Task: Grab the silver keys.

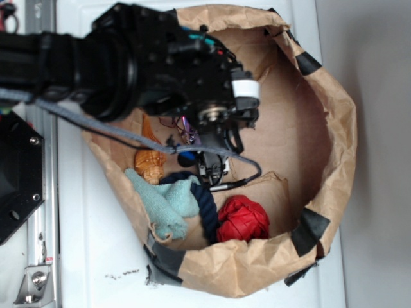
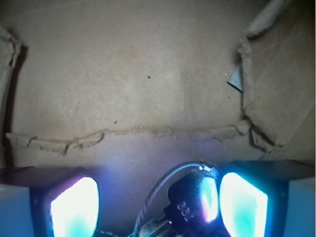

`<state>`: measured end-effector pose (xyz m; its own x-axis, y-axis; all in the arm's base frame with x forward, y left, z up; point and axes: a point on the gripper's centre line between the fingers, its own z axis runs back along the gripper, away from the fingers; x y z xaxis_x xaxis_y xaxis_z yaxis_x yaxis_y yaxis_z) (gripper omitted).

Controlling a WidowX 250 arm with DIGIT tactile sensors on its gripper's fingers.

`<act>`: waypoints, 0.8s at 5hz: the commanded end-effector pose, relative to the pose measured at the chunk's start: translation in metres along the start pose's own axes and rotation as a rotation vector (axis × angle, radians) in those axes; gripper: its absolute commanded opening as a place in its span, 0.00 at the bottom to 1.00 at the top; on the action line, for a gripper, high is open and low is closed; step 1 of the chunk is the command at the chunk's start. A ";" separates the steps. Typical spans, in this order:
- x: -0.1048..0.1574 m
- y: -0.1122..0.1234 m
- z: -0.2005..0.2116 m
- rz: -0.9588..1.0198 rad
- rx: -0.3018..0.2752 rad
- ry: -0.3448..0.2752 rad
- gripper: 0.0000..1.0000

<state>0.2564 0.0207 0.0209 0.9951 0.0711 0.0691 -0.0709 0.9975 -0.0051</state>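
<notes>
The silver keys [image 2: 190, 202] lie low in the wrist view: a dark key head with stamped letters and a thin wire ring looping up from it. They sit between my glowing pads [image 2: 74, 207], close against the right one. My gripper [image 2: 158, 207] is open, its pads wide apart. In the exterior view my gripper [image 1: 212, 168] reaches down into the brown paper bag [image 1: 334, 128], and the keys [image 1: 226, 185] are mostly hidden by the gripper.
Along the bag's near side lie an orange shell [image 1: 151, 163], a teal cloth [image 1: 167, 205], a navy rope [image 1: 202, 202] and a red ball [image 1: 243, 218]. The bag's walls rise all round. A torn paper edge [image 2: 123, 134] crosses the bag floor ahead.
</notes>
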 end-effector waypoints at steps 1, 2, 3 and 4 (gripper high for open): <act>0.002 -0.009 -0.002 -0.010 0.008 -0.006 1.00; -0.002 -0.010 -0.004 -0.012 0.012 -0.010 1.00; -0.005 -0.010 -0.008 -0.010 0.022 -0.007 1.00; -0.008 -0.006 -0.017 0.001 0.029 -0.012 1.00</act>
<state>0.2577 0.0202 0.0120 0.9894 0.0809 0.1202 -0.0842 0.9962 0.0223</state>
